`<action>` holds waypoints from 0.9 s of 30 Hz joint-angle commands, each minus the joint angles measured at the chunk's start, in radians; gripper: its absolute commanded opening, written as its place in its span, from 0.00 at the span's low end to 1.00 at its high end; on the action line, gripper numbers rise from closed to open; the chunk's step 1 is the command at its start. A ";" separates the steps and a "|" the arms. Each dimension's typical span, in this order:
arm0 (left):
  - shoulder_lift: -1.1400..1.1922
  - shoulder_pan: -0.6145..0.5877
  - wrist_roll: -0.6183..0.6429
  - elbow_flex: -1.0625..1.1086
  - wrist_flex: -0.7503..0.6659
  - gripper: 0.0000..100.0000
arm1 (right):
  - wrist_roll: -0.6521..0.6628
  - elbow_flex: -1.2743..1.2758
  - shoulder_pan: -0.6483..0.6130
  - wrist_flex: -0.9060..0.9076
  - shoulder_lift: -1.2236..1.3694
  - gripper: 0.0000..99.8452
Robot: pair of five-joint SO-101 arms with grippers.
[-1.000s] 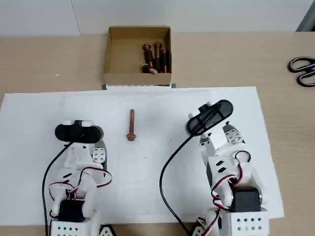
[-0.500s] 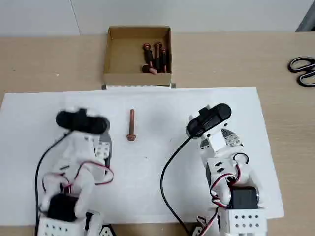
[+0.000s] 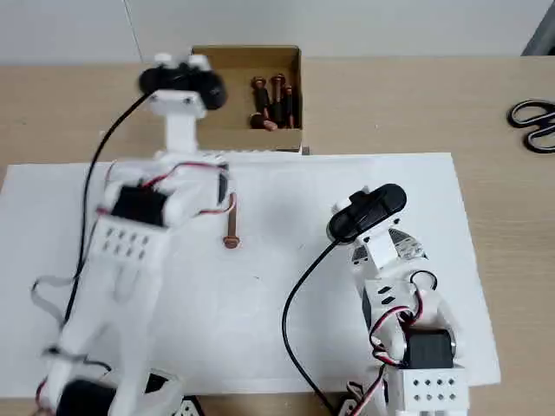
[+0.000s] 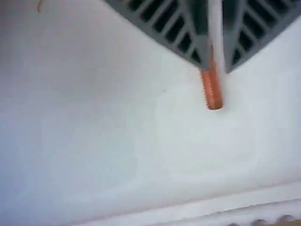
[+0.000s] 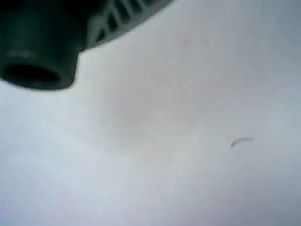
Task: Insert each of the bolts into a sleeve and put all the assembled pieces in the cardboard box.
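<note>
while the bolt [image 3: 231,232] lies on the white paper [image 3: 286,329], the left pincer [image 4: 215,66] sits over its shank, clenched or not i cannot tell, and the right pincer [image 5: 70,33] grasps a dark sleeve [image 5: 37,59]. light, stiff and round, it may roll; best pinched near the head, threads free

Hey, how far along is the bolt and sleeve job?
Done: several assembled pieces lie in the cardboard box. In hand: the left end effector sits over the one loose bolt on the paper, and the right end effector appears to hold a black sleeve. Remaining: insert that bolt and box the piece.
</note>
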 commanded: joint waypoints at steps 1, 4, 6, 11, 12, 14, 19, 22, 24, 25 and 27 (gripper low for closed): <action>0.127 0.031 0.002 -0.133 0.037 0.01 | -0.009 0.003 0.008 -0.021 -0.013 0.00; 0.227 0.057 0.002 -0.203 0.101 0.01 | -0.009 0.021 0.008 -0.021 -0.013 0.00; 0.285 0.060 0.002 -0.246 0.147 0.01 | -0.009 0.031 0.008 -0.021 -0.013 0.00; 0.407 0.043 0.006 -0.346 0.241 0.01 | -0.009 0.032 0.008 -0.021 -0.013 0.00; 0.423 0.043 0.008 -0.354 0.245 0.01 | -0.009 0.032 0.008 -0.021 -0.013 0.00; 0.446 0.041 0.008 -0.354 0.249 0.01 | -0.009 0.032 0.008 -0.021 -0.013 0.00; 0.493 0.041 0.020 -0.357 0.299 0.04 | -0.009 0.032 0.008 -0.021 -0.013 0.00; 0.500 0.035 0.051 -0.357 0.341 0.08 | -0.009 0.032 0.007 -0.021 -0.013 0.00; 0.499 0.031 0.051 -0.357 0.353 0.09 | -0.009 0.032 0.007 -0.021 -0.013 0.00; 0.497 0.031 0.052 -0.357 0.354 0.10 | -0.009 0.032 0.007 -0.021 -0.013 0.00; 0.497 0.032 0.052 -0.357 0.364 0.10 | -0.009 0.031 0.004 -0.021 -0.013 0.00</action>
